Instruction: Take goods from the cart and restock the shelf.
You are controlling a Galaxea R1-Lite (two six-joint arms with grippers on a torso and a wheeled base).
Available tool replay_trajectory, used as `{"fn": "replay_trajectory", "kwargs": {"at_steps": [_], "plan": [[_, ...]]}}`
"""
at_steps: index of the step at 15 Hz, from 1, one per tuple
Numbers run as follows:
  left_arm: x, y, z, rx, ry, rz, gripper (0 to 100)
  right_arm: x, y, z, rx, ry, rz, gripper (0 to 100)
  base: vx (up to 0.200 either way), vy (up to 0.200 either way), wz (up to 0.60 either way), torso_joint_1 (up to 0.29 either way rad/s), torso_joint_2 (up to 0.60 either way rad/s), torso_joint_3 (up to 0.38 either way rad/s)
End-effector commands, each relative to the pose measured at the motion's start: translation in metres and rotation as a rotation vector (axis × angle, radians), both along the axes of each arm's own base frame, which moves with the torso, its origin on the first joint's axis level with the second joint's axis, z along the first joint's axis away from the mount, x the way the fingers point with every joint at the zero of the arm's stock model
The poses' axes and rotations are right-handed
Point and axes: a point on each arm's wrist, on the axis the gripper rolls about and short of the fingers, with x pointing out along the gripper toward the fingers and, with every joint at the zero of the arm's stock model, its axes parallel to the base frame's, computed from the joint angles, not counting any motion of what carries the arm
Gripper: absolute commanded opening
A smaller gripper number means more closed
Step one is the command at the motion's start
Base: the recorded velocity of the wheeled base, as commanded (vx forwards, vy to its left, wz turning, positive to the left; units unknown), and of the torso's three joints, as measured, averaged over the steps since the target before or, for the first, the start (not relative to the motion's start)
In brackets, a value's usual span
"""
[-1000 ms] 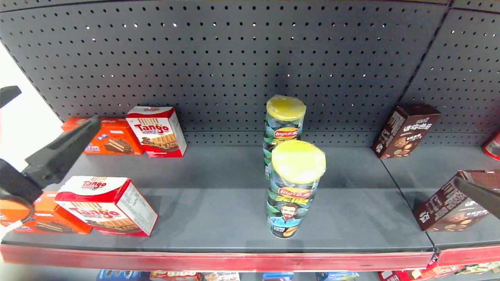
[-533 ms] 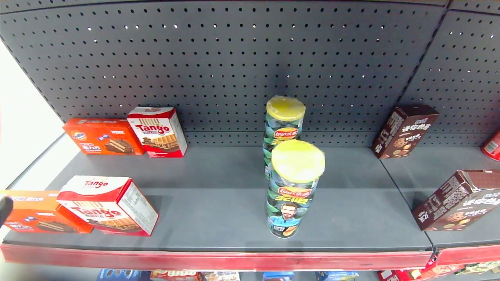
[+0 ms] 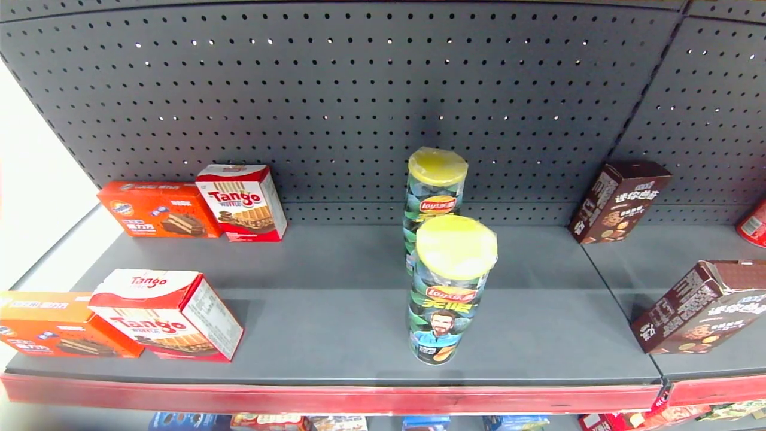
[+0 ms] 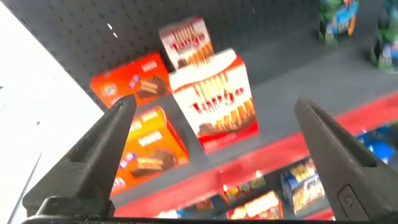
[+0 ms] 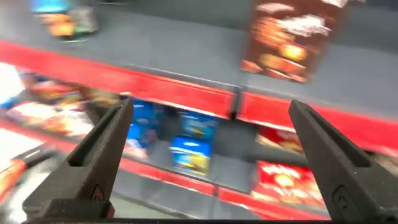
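Shelf [image 3: 335,269] holds wafer boxes [image 3: 167,314] left of the front chip can [image 3: 453,287] and brown boxes [image 3: 697,305] right of it, while the left gripper [image 4: 214,104] and right gripper [image 5: 210,104] gape wide and empty, so fetching more goods from the cart looks next.

Grey shelf [image 3: 335,323] with a red front edge, dark hole-dotted pegboard [image 3: 299,90].
Green-patterned cans [image 3: 449,293], yellow lids; orange boxes [image 3: 158,209], red-and-white boxes [image 3: 242,202] left; brown boxes [image 3: 619,200] right.

Head camera looks down on the shelf [image 3: 335,323]; both wrist cameras face its red edge [image 4: 292,144] from lower, nearer.
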Motion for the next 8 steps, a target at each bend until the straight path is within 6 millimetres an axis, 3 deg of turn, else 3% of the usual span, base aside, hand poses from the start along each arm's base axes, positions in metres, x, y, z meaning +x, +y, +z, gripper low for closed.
{"fn": "replay_trajectory", "kwargs": {"at_steps": [1, 5, 8], "plan": [[0.0, 0.0, -0.019, 0.012, 0.029, -0.003, 100, 0.003, 0.0, -0.001, -0.006, 0.029, -0.056, 100, 0.0, 0.0, 0.0, 0.0, 0.0, 0.0], [0.008, -0.004, -0.058, 0.062, 0.158, 0.008, 100, 0.011, 0.004, 0.001, 0.014, 0.14, -0.327, 100, 0.0, 0.0, 0.0, 0.0, 0.0, 0.0], [0.011, -0.005, -0.065, 0.101, 0.256, 0.023, 100, 0.009, 0.007, 0.001, 0.046, 0.124, -0.262, 100, 0.0, 0.0, 0.0, 0.0, 0.0, 0.0]]}}
